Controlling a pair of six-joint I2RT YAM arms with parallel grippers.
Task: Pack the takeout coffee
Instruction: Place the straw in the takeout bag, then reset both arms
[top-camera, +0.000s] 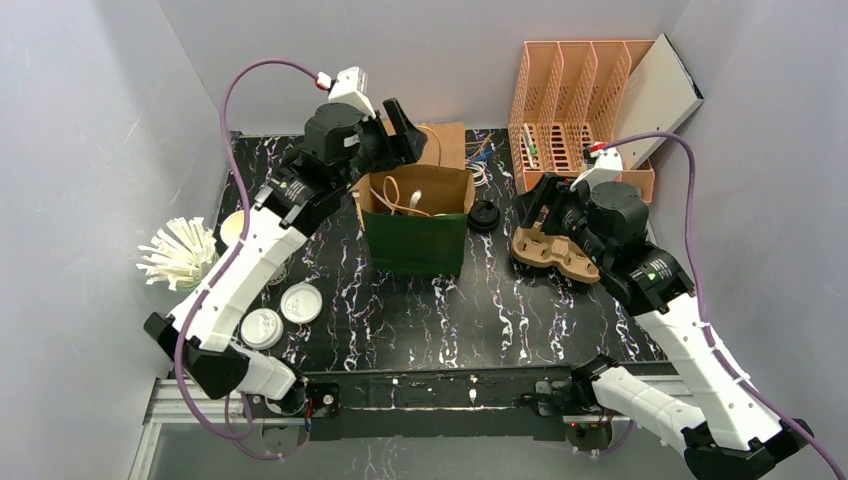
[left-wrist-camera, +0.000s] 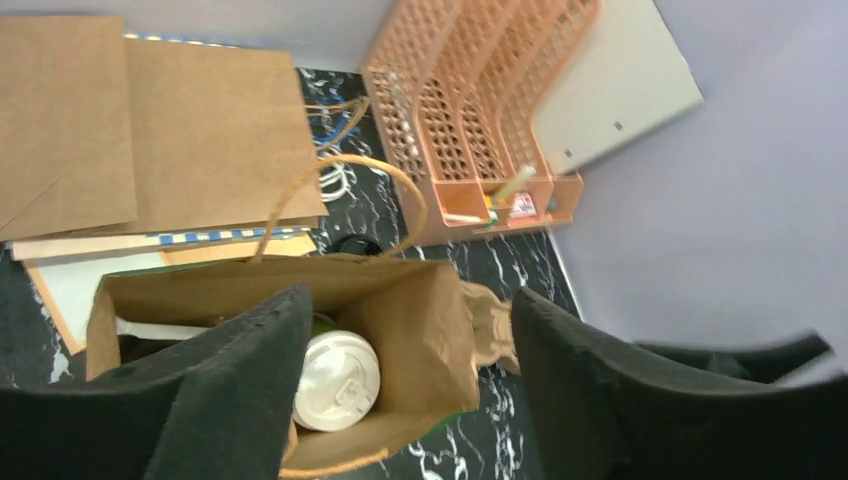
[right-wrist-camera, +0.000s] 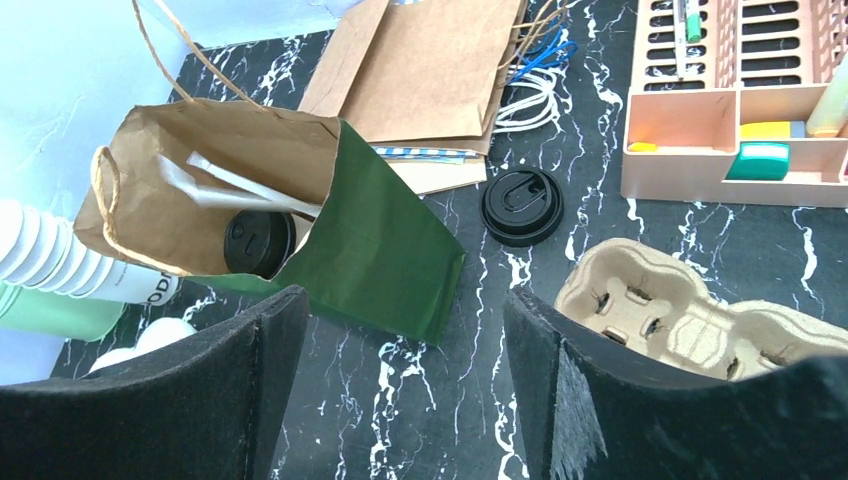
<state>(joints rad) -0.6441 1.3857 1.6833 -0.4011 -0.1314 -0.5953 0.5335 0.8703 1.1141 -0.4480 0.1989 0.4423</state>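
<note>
A green paper bag (top-camera: 415, 240) with a brown inside stands open at the middle of the table. In the left wrist view a white-lidded coffee cup (left-wrist-camera: 338, 380) stands inside the bag (left-wrist-camera: 420, 330). The right wrist view shows a black-lidded cup (right-wrist-camera: 258, 240) and white straws (right-wrist-camera: 240, 185) in the same bag (right-wrist-camera: 385, 245). My left gripper (top-camera: 392, 140) hangs open above the bag's mouth, holding nothing (left-wrist-camera: 410, 385). My right gripper (top-camera: 530, 210) is open and empty right of the bag (right-wrist-camera: 405, 390).
A pulp cup carrier (top-camera: 550, 252) lies under the right gripper. A loose black lid (top-camera: 484, 215) sits beside the bag. Two white lids (top-camera: 300, 302) and stacked cups (top-camera: 180, 255) are at the left. Flat brown bags (top-camera: 450, 140) and an orange organizer (top-camera: 575, 110) stand behind.
</note>
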